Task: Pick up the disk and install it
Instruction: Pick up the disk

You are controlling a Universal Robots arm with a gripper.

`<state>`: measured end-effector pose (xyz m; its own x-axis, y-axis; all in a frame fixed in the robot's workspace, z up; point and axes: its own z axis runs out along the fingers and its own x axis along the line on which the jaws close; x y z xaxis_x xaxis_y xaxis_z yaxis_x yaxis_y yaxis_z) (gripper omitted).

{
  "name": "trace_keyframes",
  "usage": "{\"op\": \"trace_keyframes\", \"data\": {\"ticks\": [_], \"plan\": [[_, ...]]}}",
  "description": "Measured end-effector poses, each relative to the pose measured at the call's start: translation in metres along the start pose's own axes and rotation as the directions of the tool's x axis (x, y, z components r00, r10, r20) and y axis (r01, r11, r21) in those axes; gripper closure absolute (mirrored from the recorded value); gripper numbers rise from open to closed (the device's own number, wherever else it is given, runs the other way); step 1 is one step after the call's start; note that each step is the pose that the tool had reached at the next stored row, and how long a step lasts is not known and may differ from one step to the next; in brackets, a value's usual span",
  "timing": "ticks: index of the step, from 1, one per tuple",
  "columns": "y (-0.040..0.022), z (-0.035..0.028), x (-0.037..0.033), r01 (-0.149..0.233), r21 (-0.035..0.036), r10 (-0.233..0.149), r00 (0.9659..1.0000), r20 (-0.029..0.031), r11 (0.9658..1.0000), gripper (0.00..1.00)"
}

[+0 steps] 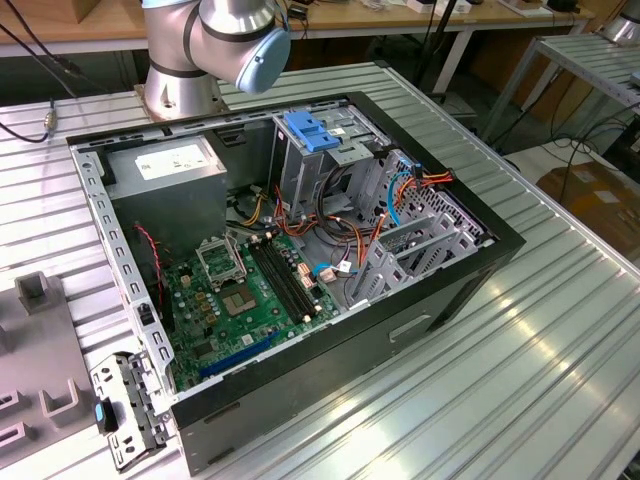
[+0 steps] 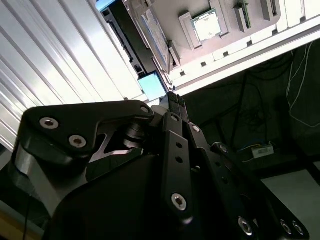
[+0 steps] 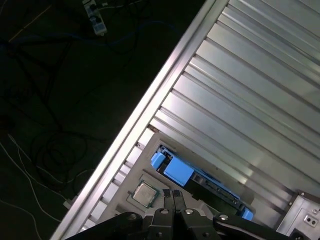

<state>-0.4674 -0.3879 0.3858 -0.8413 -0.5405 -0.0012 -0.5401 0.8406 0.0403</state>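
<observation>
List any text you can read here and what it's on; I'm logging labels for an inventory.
White sticker on the power supply box: print too small to read.
Circuit board: markings too small to read.
Disk: no readable text on the side seen in the first wrist view.

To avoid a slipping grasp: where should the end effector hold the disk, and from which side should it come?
Probably the disk is best taken mid-length on its upper edge, clamping two flat faces, from above. In the first wrist view it seems to stand on edge in the grey holder, thin side up. The shut end effector hovers near its blue end.
</observation>
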Motion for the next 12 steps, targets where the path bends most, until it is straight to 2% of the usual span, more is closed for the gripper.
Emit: {"op": "trace_keyframes", "data": {"ticks": [12], "plan": [[0.0000,0.0000,0.0000,0.001,0.0000,-0.001,1.0000,-0.0001,1.0000,0.89]]}}
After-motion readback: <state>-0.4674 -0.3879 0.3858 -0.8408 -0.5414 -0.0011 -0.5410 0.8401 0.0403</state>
